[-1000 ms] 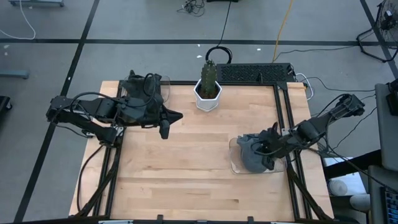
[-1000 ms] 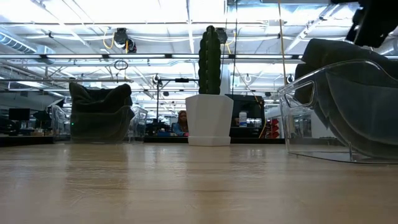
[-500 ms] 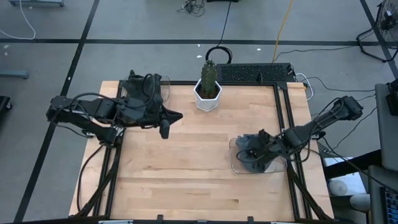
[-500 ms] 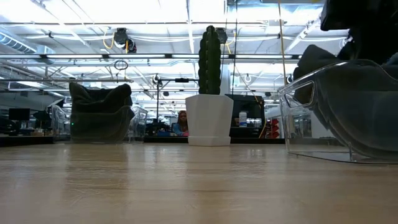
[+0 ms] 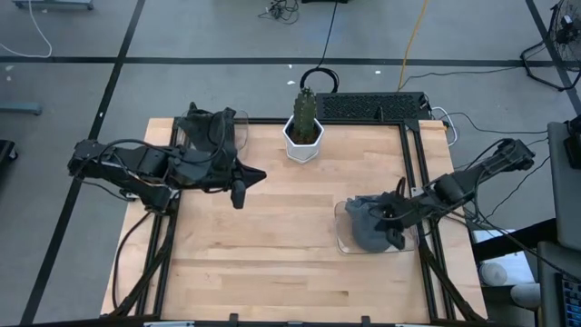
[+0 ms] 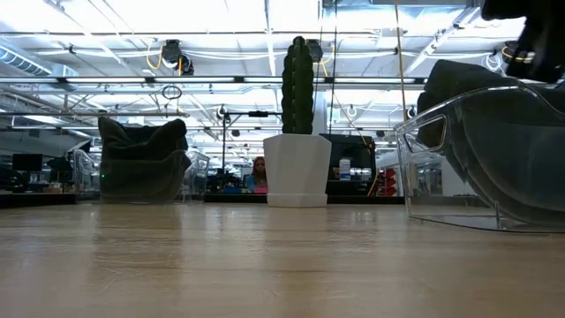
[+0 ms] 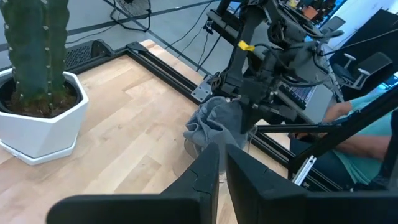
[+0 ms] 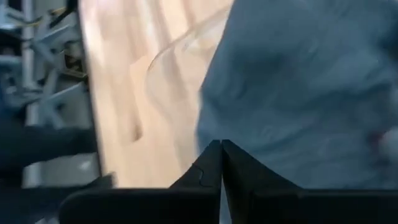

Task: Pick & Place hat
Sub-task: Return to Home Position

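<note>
Right hand [image 5: 386, 216] clenched, just above gray caps [image 5: 363, 232] in clear bin [image 5: 342, 243]. Left hand [image 5: 238, 194] clenched, well apart from bin.

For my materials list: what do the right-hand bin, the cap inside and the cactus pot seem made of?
Bin: likely clear hard plastic, glossy; you see through its walls. Gray cap: soft cloth, matte; it lies crumpled in folds. Pot: smooth white, ceramic or plastic; cannot tell.

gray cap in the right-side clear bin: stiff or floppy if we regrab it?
Probably floppy: the gray cap sits crumpled in soft folds, heaped above the rim of the clear bin. Likely light, being thin fabric; a pinch may lift one fold first.
</note>
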Tool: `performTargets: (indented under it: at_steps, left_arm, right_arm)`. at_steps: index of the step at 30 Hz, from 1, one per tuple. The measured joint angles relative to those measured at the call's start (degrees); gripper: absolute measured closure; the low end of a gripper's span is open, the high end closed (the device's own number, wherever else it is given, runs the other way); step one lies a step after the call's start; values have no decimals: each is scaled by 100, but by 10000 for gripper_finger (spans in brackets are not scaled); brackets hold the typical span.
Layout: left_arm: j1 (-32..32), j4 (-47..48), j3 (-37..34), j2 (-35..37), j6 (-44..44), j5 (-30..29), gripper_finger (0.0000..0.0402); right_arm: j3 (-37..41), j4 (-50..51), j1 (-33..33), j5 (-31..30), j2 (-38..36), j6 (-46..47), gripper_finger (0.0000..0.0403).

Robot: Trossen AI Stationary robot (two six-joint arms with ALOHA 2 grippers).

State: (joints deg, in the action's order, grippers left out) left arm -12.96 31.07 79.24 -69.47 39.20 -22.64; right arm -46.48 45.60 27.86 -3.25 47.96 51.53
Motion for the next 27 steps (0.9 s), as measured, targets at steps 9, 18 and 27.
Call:
performTargets:
  at_steps: [9,18,27]
  left_arm:
    - [-149,2,0,0,49,1,366]
    - [-180,2,0,0,37,-87,366]
    - [-180,0,0,0,38,-143,366]
  right_arm:
    - [0,215,697,1318,90,597,403]
    - [-7,158,1335,1204,149,1128,403]
    - [-1135,126,770,-456,625,-598,403]
